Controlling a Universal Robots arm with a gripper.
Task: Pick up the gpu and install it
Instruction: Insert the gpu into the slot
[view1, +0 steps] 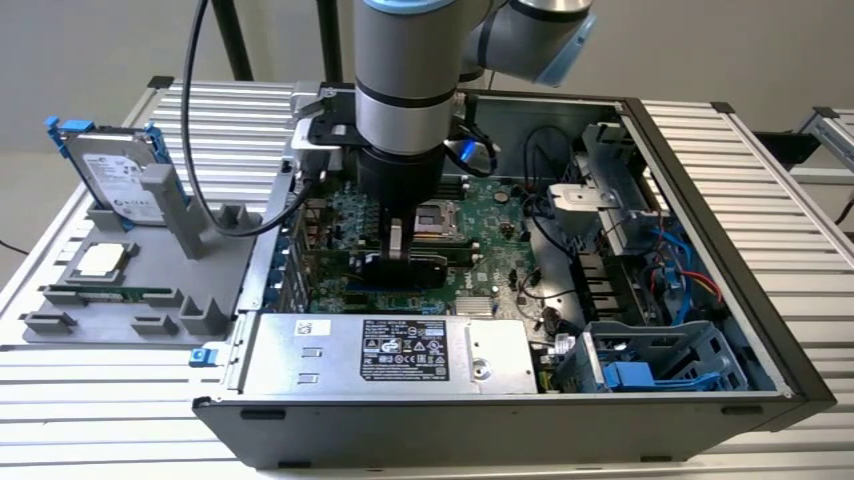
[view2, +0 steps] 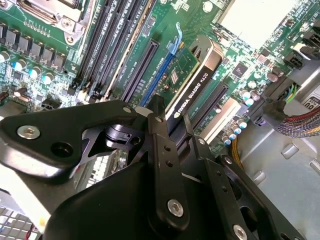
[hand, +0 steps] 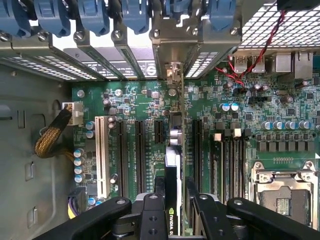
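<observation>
arm (view1: 400, 70): one
gpu (view2: 192, 92): one, standing on edge in the board
fingers (view2: 162, 150): two, one on each side of the gpu
case (view1: 747, 250): one, open
motherboard (hand: 125, 105): one
power supply (view1: 387, 352): one
hard drive (view1: 114, 175): one, upright in the holder
holder (view1: 174, 225): one, grey
memory stick (view1: 107, 294): one
processor (view1: 104, 260): one

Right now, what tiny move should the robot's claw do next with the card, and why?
Probably a gentle push straight down. The claw is shut on the gpu, which stands on edge over the motherboard, lined up with a long slot, its metal end toward the case's rear brackets. Whether it is fully seated is hard to tell.
</observation>
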